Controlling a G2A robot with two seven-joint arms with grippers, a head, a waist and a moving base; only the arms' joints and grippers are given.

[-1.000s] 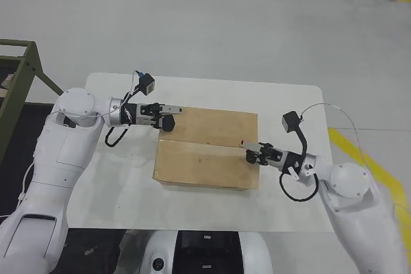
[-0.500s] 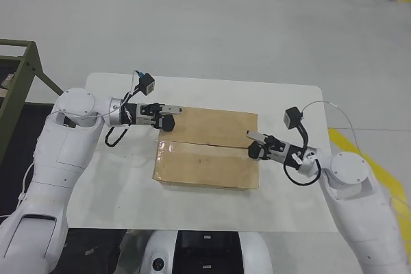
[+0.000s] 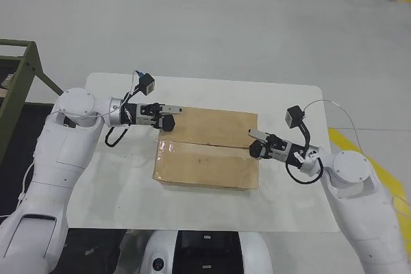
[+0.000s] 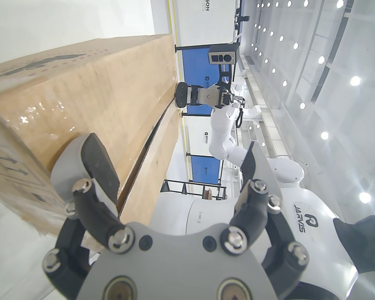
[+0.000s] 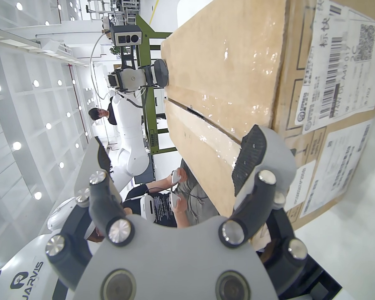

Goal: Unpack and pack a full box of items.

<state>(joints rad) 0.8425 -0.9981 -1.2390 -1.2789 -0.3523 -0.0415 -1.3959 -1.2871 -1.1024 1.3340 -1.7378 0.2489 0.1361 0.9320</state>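
Observation:
A closed cardboard box (image 3: 205, 147) lies on the white table (image 3: 123, 185), its two top flaps meeting in a lengthwise seam (image 3: 205, 143). My left gripper (image 3: 170, 116) is open at the box's left end, level with the top edge near the seam; in the left wrist view the gripper (image 4: 175, 167) has one pad (image 4: 100, 165) against the box (image 4: 81, 88) corner. My right gripper (image 3: 255, 144) is open at the box's right end, straddling the seam. In the right wrist view the gripper (image 5: 175, 157) has one fingertip (image 5: 251, 154) over the box (image 5: 225, 63) edge.
A green metal frame (image 3: 14, 82) stands off the table's left side. A yellow floor line (image 3: 349, 147) runs at the right. Shipping labels (image 5: 337, 79) cover the box's right end face. Bare table lies in front of and behind the box.
My right gripper has shifted along the box's right end toward the far side, from just below the seam to level with it. The left arm has not moved.

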